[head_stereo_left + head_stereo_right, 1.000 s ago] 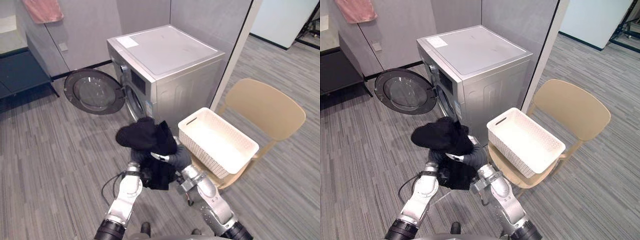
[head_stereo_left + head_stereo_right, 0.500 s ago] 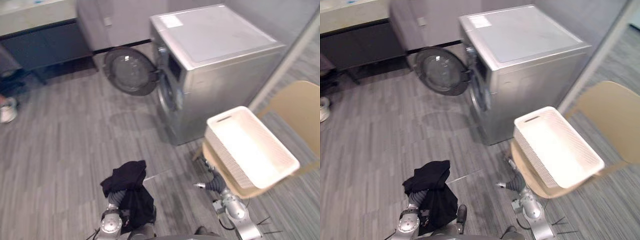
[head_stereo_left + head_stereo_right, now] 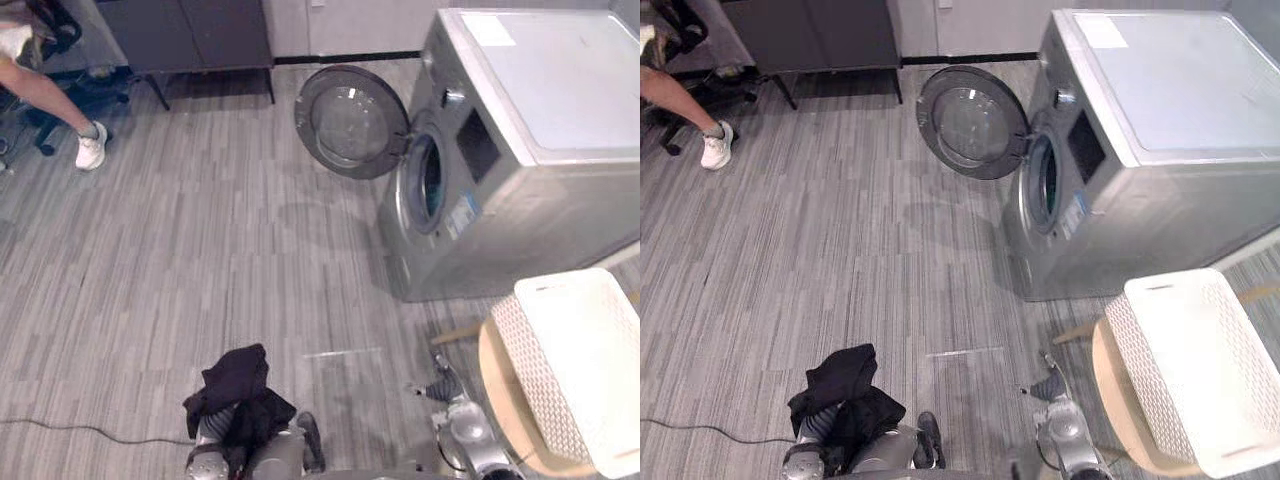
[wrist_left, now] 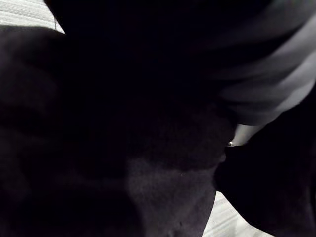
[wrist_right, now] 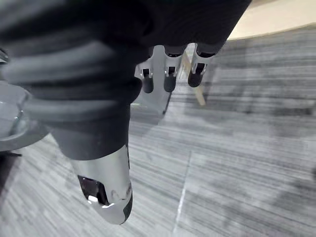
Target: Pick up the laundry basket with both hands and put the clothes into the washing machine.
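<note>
Bare floor (image 3: pixel 250 250) ahead of me open up to washing machine (image 3: pixel 540 120). Drum opening (image 3: pixel 428 185) unblocked. Open door (image 3: pixel 350 120) swung wide beside it. Chair (image 3: pixel 497 380) with basket (image 3: pixel 530 345) crowds my right hand (image 3: pixel 438 386). Black clothes (image 3: pixel 235 385) cover my left hand (image 4: pixel 266 74). Person's leg (image 3: pixel 60 100) well apart.

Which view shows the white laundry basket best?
The right eye view: the laundry basket sits on the chair almost whole. The left eye view cuts off its right side. The wrist views face black clothes and floor.
</note>
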